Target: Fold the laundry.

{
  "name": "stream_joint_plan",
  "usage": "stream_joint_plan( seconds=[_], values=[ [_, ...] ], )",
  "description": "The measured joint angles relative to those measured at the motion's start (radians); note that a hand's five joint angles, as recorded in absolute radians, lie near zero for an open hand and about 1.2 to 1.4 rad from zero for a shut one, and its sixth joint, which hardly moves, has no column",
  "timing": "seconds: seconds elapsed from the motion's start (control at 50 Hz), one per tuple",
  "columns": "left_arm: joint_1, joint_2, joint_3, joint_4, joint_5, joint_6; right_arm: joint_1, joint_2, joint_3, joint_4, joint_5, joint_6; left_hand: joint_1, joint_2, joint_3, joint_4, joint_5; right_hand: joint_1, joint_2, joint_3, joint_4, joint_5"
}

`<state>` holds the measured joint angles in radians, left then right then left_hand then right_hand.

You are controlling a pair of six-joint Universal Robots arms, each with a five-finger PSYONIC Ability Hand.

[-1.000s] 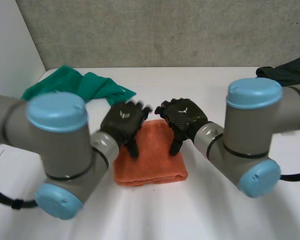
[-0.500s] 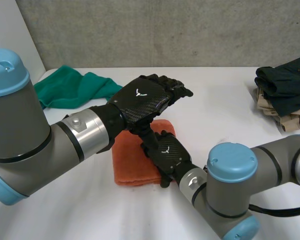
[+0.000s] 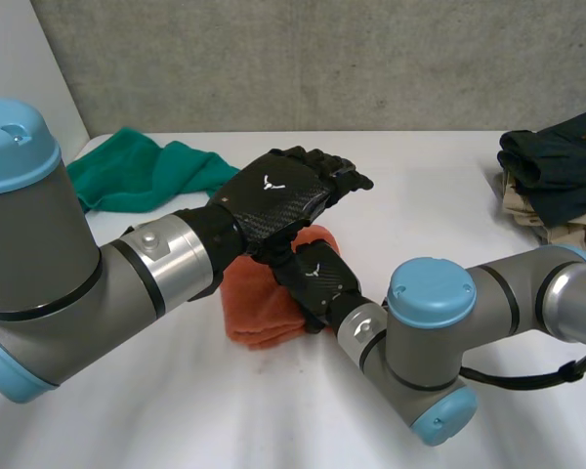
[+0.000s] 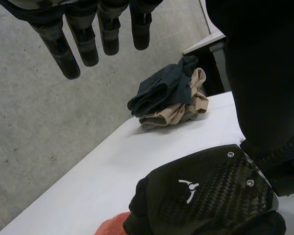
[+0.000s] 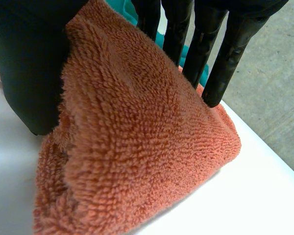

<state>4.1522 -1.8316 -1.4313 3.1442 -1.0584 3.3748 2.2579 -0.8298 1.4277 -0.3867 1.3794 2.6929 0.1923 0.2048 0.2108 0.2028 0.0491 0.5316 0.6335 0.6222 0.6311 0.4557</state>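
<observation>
The right hand (image 3: 317, 281) rests on the right edge of the orange towel (image 3: 259, 305). In the right wrist view, its thumb (image 5: 29, 73) presses one side of a raised fold of the towel (image 5: 137, 147). Its straight fingers (image 5: 231, 49) lie on the other side. The fold is pinched between them. The rest of the towel lies folded on the white table (image 3: 420, 186), near the middle and in front of the robot.

The left hand (image 3: 278, 200) hovers above the towel and directly above the right hand, palm down. In the left wrist view, its fingers (image 4: 109, 29) are straight and spread, and they hold nothing. Below them, the same view shows the back of the right hand (image 4: 206, 191) and a corner of the towel (image 4: 112, 226) beside it.

A green cloth (image 3: 137, 174) lies crumpled at the far left of the table, well apart from the towel. A pile of clothes (image 3: 557, 186) sits at the far right edge of the table. A dark garment lies on top of beige ones. The left wrist view shows this pile (image 4: 169, 100) against the grey wall.
</observation>
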Motion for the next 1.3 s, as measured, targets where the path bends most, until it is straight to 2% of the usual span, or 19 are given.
stream_joint_plan(
  seconds=[0.08, 0.12, 0.14, 0.18, 0.22, 0.36, 0.5, 0.58, 0.68, 0.76, 0.78, 0.86, 0.92, 0.96, 1.04, 1.14, 1.3],
  values=[
    [0.0, 0.0, 0.0, 0.0, 0.0, 0.0, 0.0, 0.009, -0.012, 0.0, 0.0, 0.0, 0.0, 0.0, 0.0, 0.0, 0.0, 0.03, 0.019, 0.027, 0.019, 0.004],
    [0.0, 0.0, 0.0, 0.0, 0.0, 0.0, 0.0, 0.015, -0.019, 0.0, 0.001, 0.0, 0.0, 0.0, 0.0, 0.0, 0.0, 0.126, 0.148, 0.157, 0.133, 0.094],
    [0.0, 0.0, 0.0, 0.0, 0.0, 0.0, 0.0, 0.018, -0.023, 0.0, 0.001, 0.0, 0.0, 0.0, 0.0, 0.0, 0.0, 0.26, 0.369, 0.365, 0.366, 0.299],
    [0.0, 0.001, 0.0, 0.0, 0.0, 0.0, -0.001, 0.025, -0.032, 0.0, 0.003, -0.001, 0.0, 0.0, 0.0, 0.0, 0.0, 0.307, 0.479, 0.448, 0.468, 0.384],
    [0.0, 0.001, 0.0, 0.0, 0.0, 0.0, -0.001, 0.031, -0.046, 0.0, 0.006, -0.002, 0.0, 0.0, 0.0, 0.0, 0.0, 0.318, 0.517, 0.484, 0.53, 0.411],
    [0.001, 0.002, 0.001, 0.0, -0.002, 0.0, -0.005, 0.031, -0.07, 0.0, 0.01, -0.004, 0.0, 0.0, 0.0, 0.0, 0.0, 0.318, 0.517, 0.485, 0.533, 0.411],
    [0.036, 0.029, 0.005, 0.001, -0.03, -0.003, -0.111, 0.0, -0.148, -0.003, -0.017, -0.032, 0.001, 0.0, 0.0, 0.0, 0.0, 0.335, 0.517, 0.485, 0.535, 0.411],
    [0.063, 0.048, 0.007, 0.002, -0.04, -0.007, -0.186, -0.009, -0.216, -0.009, -0.07, -0.061, 0.001, 0.0, 0.0, 0.0, 0.0, 0.335, 0.517, 0.485, 0.535, 0.411],
    [0.085, 0.065, 0.009, 0.003, -0.045, -0.01, -0.306, -0.017, -0.371, -0.027, -0.198, -0.082, 0.001, 0.0, 0.0, 0.0, 0.0, 0.355, 0.527, 0.5, 0.55, 0.411],
    [0.089, 0.068, 0.009, 0.003, -0.045, -0.011, -0.352, -0.018, -0.435, -0.036, -0.237, -0.076, 0.001, 0.0, 0.0, 0.0, 0.0, 0.355, 0.527, 0.5, 0.55, 0.412],
    [0.089, 0.068, 0.009, 0.003, -0.045, -0.011, -0.413, -0.017, -0.511, -0.05, -0.272, -0.055, 0.001, 0.0, 0.0, 0.0, 0.0, 0.355, 0.527, 0.5, 0.55, 0.412],
    [0.089, 0.067, 0.009, 0.004, -0.045, -0.011, -0.536, -0.002, -0.643, -0.089, -0.319, 0.028, 0.001, 0.0, 0.0, 0.0, 0.0, 0.355, 0.527, 0.5, 0.55, 0.411],
    [0.088, 0.067, 0.009, 0.004, -0.045, -0.011, -0.579, 0.009, -0.684, -0.109, -0.339, 0.067, 0.001, 0.0, 0.0, 0.0, 0.0, 0.355, 0.527, 0.5, 0.55, 0.411],
    [0.087, 0.066, 0.007, 0.004, -0.044, -0.011, -0.676, 0.045, -0.744, -0.173, -0.402, 0.161, 0.001, 0.0, 0.0, 0.0, 0.0, 0.355, 0.528, 0.51, 0.556, 0.411],
    [0.086, 0.066, 0.005, 0.004, -0.043, -0.011, -0.756, 0.074, -0.754, -0.243, -0.475, 0.238, 0.001, 0.0, 0.0, 0.0, 0.0, 0.355, 0.529, 0.511, 0.557, 0.411],
    [0.075, 0.068, 0.0, 0.003, -0.043, -0.011, -0.894, 0.113, -0.666, -0.388, -0.589, 0.378, 0.001, 0.0, 0.0, 0.0, 0.0, 0.361, 0.531, 0.511, 0.557, 0.411],
    [0.046, 0.086, -0.011, 0.003, -0.043, -0.01, -1.022, 0.157, -0.526, -0.555, -0.687, 0.493, 0.001, 0.0, 0.0, 0.0, 0.0, 0.361, 0.531, 0.511, 0.557, 0.411]
  ],
)
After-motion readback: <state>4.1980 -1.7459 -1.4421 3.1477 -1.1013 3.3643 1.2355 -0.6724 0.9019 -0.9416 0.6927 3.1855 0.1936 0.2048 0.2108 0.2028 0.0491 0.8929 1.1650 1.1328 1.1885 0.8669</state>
